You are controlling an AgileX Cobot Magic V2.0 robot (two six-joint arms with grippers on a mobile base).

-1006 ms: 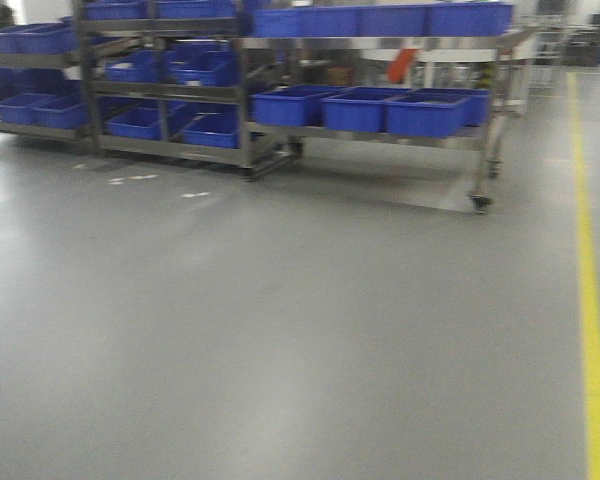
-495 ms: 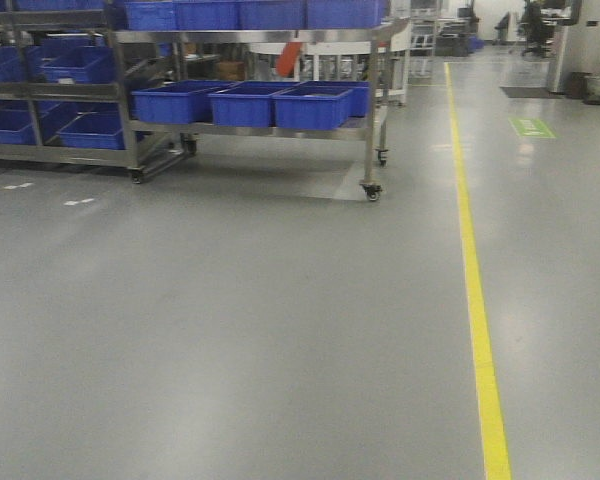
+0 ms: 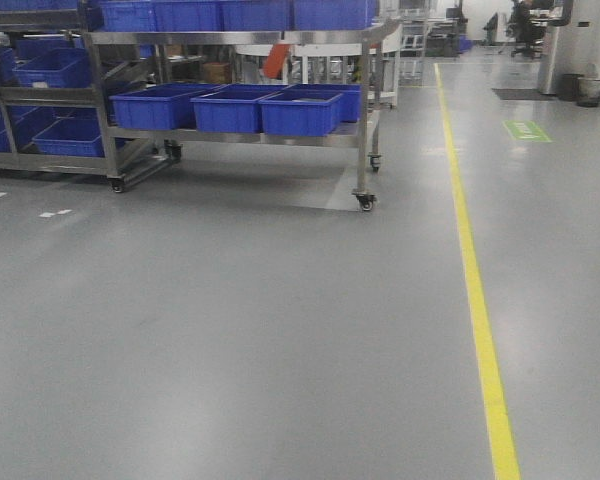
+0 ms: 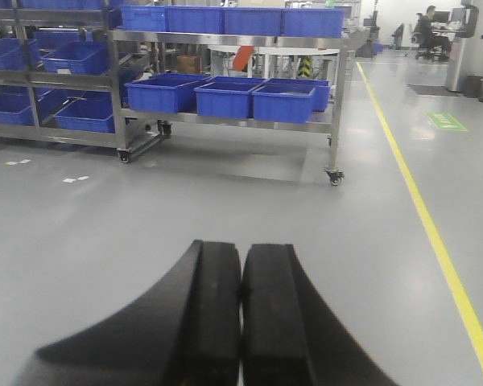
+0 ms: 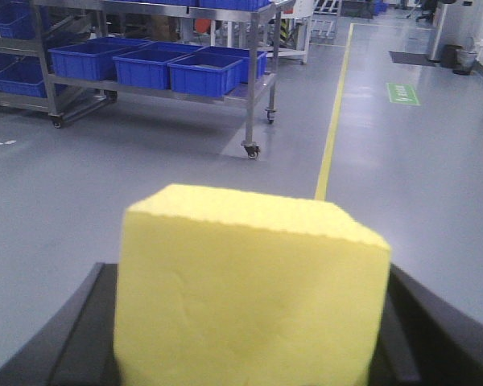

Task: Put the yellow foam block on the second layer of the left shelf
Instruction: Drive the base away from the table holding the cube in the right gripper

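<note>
The yellow foam block (image 5: pixel 249 289) fills the lower middle of the right wrist view. My right gripper (image 5: pixel 245 277) is shut on it, with a dark finger showing at each side. My left gripper (image 4: pixel 241 257) is shut with nothing in it, its black fingers (image 4: pixel 213 305) pressed together above bare floor. Steel shelf racks stand far ahead at the upper left: a wheeled rack (image 3: pixel 230 38) holding blue bins (image 3: pixel 300 112), and a second rack (image 3: pixel 40 95) further left. Neither gripper shows in the front view.
Grey floor lies between me and the racks. A yellow floor line (image 3: pixel 475 300) runs away on the right, with a green floor mark (image 3: pixel 527 131) beyond it. A waste bin (image 3: pixel 590 90) and a seated person (image 4: pixel 429 20) are at the far right.
The front view has swung right: the racks slid from the centre toward the left, and the yellow line came in from the right edge. The blur is gone now.
</note>
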